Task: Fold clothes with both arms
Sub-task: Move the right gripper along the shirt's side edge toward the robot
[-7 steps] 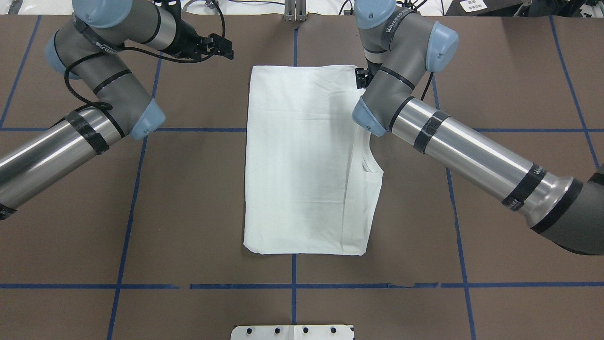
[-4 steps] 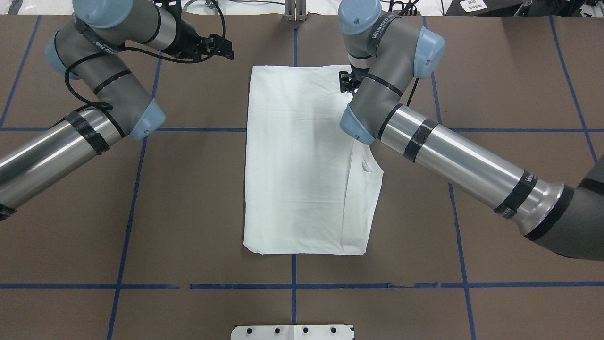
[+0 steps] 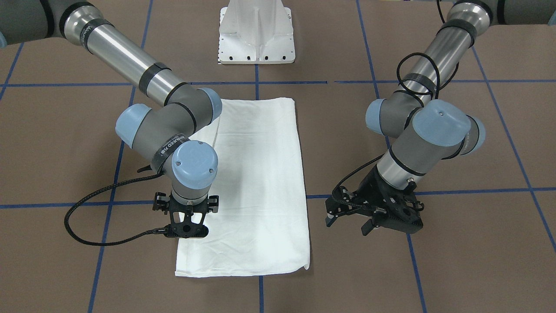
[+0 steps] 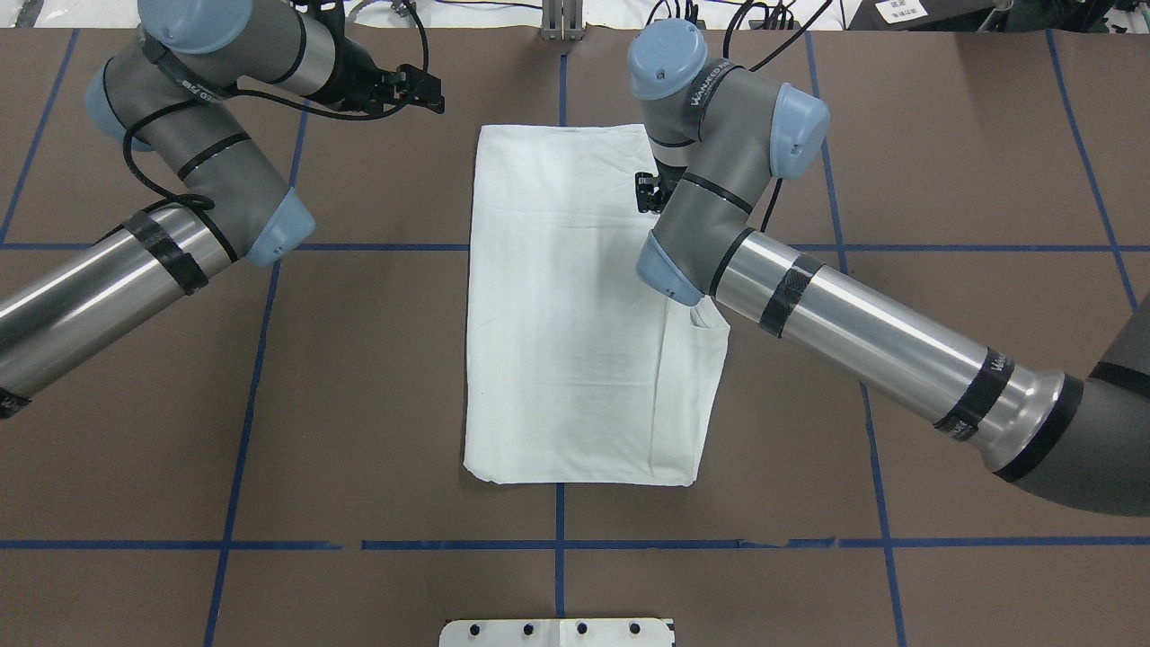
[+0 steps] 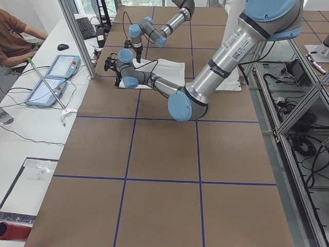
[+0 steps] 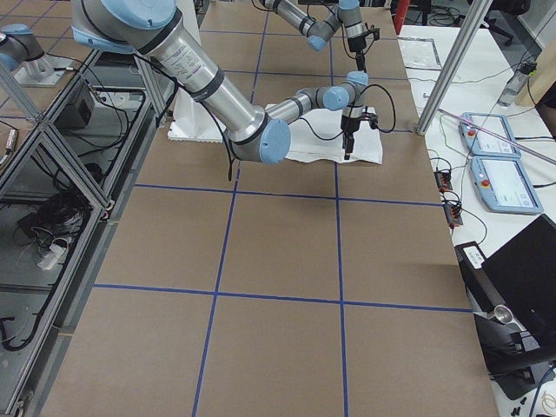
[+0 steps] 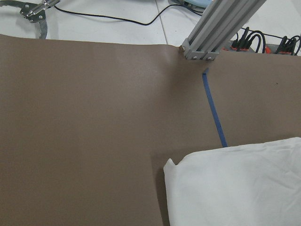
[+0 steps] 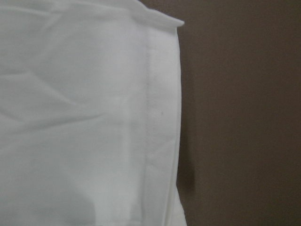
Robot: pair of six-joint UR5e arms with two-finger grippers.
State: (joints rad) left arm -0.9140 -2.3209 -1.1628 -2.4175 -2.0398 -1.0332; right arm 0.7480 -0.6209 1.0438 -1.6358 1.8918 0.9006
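Item 1. Left arm point(image 4: 207, 153), one. We find it at the far left of the table point(image 4: 377, 377). Its left gripper point(image 3: 347, 224) hangs clear of the cloth, beside the shirt's far left corner, fingers apart and holding nothing.

Item 2. Shirt point(image 4: 566, 341), one. It lies flat at the table's middle, folded into a long strip running near to far, plain white side up. On the right a lower layer sticks out past the upper one. No print, collar or tag shows.

Item 3. Right arm point(image 4: 853, 314), one. It reaches in from the right. Its right gripper point(image 3: 187, 232) points straight down over the shirt's far right part, just inside the right edge. Its fingers are apart, but we cannot tell whether they touch the cloth; its wrist view shows only cloth and hem.

Item 4. Base point(image 4: 557, 632), one, white, at the near edge. Person point(image 5: 15, 36), one, seated off the far end of the table.

Handling note. We judge the step to be taking hold of the far end for a cross fold. Each gripper should pinch its own far corner through every layer. Both should then lift level and together and lay the far edge square on the near edge, so the loose right layer does not slip out.
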